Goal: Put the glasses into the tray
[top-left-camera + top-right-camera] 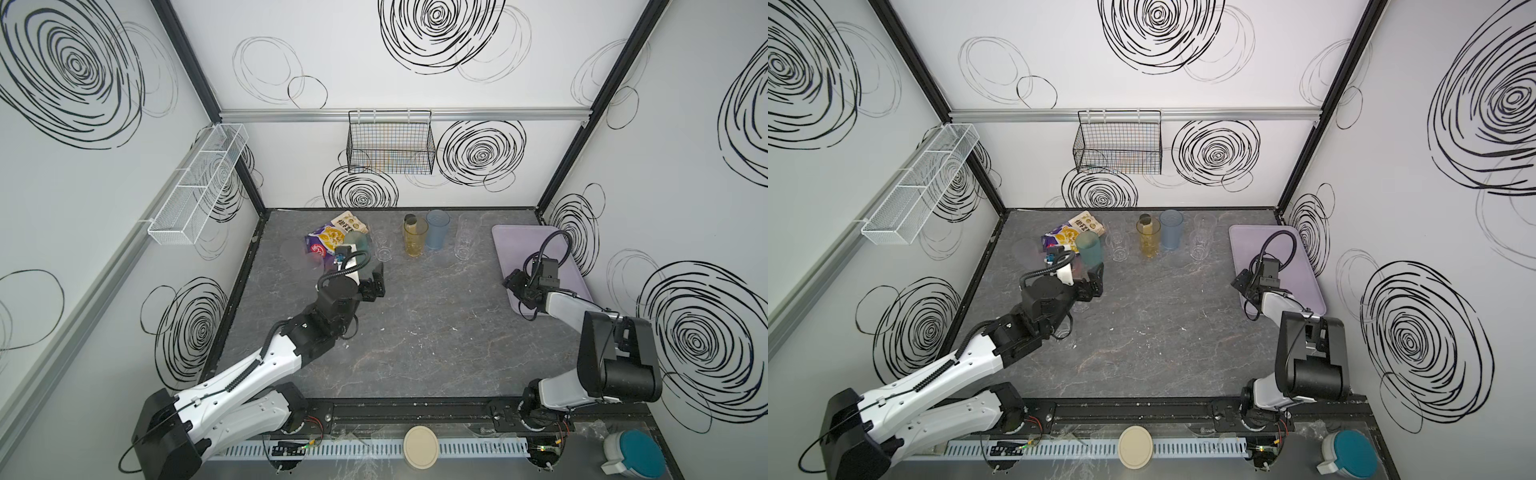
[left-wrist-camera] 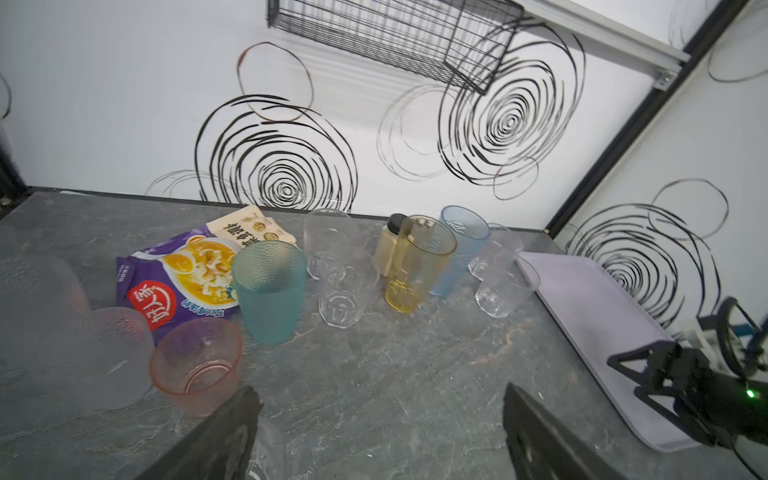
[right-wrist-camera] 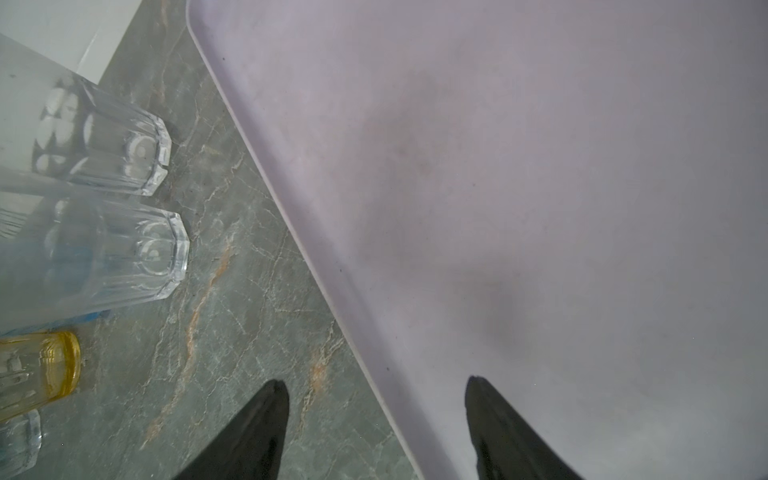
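Our left fingers (image 2: 224,432) are spread wide and hold nothing. Our right fingers (image 3: 257,428) are also apart and empty, over the left edge of the tray (image 1: 515,245). The glasses (image 1: 415,243) all stand upright on the surface (image 1: 415,332), none in the tray. The pink glass (image 2: 197,365) and the teal glass (image 2: 270,291) stand just ahead of the left fingers, so we judge the left arm nearer.

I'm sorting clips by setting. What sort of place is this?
Probably a robot test booth, not a home kitchen: white wall panels with printed black swirls inside a black frame, and a left arm and right arm mounted on a rail at the front of the stone-look table.
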